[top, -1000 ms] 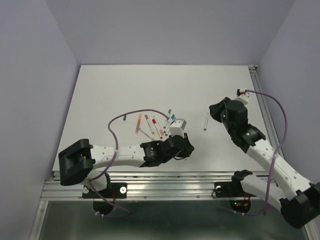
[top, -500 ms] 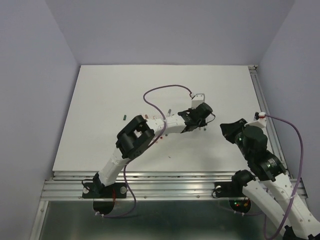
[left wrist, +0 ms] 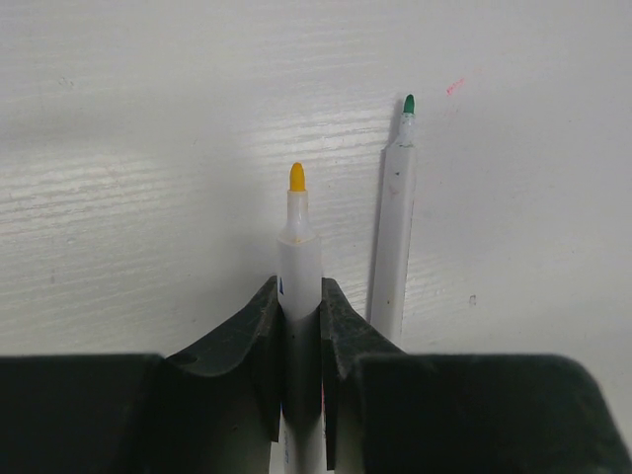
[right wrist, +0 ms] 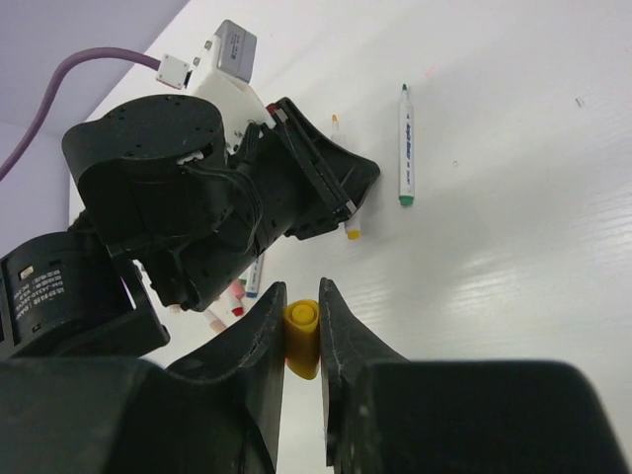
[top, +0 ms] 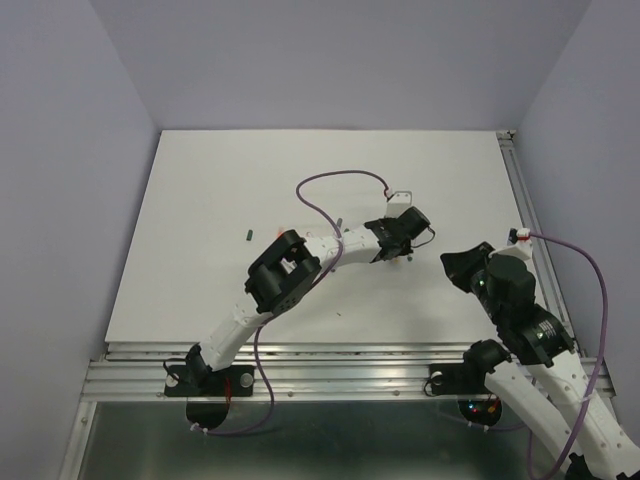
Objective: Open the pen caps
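Observation:
My left gripper (left wrist: 299, 308) is shut on a white pen (left wrist: 299, 259) whose bare yellow tip (left wrist: 296, 178) points away just above the table. Beside it on the right lies an uncapped pen with a green tip (left wrist: 395, 232). My right gripper (right wrist: 302, 314) is shut on a yellow pen cap (right wrist: 302, 338), held apart from the pen. From above, the left gripper (top: 402, 245) reaches to the centre-right and the right gripper (top: 456, 263) hangs just to its right. A dark green cap (top: 247, 234) lies alone at the left. More pens with pink and red ends (right wrist: 229, 304) show under the left arm.
The left arm's purple cable (top: 330, 185) loops over the middle of the white table (top: 220, 180). A metal rail (top: 525, 190) runs along the table's right edge. Small ink marks dot the surface near the pens.
Over the second the left arm swung from low at the front out to the centre-right, covering most of the pens. The right arm drew back toward the front right.

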You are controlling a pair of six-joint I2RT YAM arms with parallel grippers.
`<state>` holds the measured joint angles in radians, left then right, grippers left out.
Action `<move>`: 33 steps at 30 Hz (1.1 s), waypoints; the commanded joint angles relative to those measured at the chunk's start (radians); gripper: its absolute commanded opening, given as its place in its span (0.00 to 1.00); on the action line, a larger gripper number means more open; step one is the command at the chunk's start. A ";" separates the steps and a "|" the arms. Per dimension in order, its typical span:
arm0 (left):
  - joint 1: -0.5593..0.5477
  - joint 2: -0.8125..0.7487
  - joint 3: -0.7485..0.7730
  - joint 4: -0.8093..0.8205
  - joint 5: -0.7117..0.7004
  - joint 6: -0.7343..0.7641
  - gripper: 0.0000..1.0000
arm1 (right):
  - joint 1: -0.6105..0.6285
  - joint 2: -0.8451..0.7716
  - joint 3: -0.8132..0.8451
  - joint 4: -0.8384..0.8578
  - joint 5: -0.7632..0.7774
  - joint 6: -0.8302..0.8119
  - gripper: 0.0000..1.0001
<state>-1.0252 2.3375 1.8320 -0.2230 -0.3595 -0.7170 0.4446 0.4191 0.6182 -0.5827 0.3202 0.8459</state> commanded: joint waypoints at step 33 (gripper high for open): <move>0.004 -0.742 -0.502 0.060 -0.192 0.035 0.48 | -0.001 0.240 0.074 0.135 -0.242 -0.129 0.05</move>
<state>-1.0252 1.7542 1.4498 -0.1673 -0.4324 -0.6373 0.4446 0.5873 0.6273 -0.5732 0.2199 0.7734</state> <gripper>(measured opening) 0.473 0.207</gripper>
